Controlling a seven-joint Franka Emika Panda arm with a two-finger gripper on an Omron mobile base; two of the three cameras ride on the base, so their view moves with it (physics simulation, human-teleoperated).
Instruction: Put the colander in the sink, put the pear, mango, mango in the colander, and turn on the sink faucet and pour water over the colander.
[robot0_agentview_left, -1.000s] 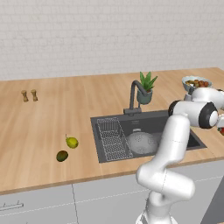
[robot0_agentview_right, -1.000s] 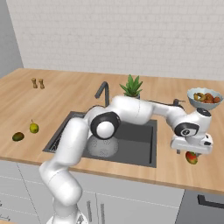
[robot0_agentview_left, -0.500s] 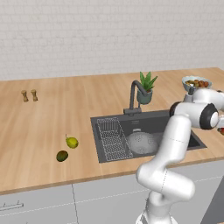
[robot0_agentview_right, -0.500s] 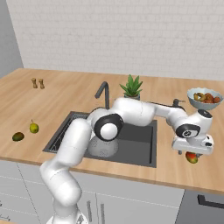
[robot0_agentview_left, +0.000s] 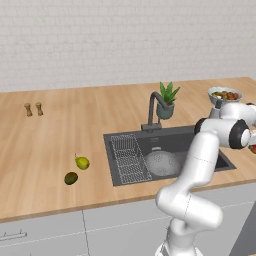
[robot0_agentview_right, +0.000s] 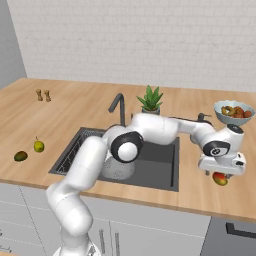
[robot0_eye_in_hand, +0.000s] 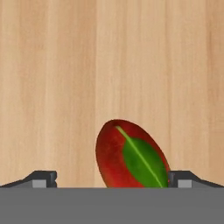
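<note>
Colander (robot0_agentview_left: 162, 163), round light-grey metal: sits in the dark grey sink basin (robot0_agentview_left: 200, 139). Red-and-green oval mango (robot0_eye_in_hand: 132, 155): lies on the wooden counter (robot0_agentview_right: 195, 192) right of the sink, between the spread fingers of the white arm's gripper (robot0_eye_in_hand: 112, 179), apparently touched by one fingertip.

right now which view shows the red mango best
The hand view: the red mango lies on the wooden counter between the fingertips. In the right base view it peeks out under the hand; the left base view shows a sliver at the edge.
</note>
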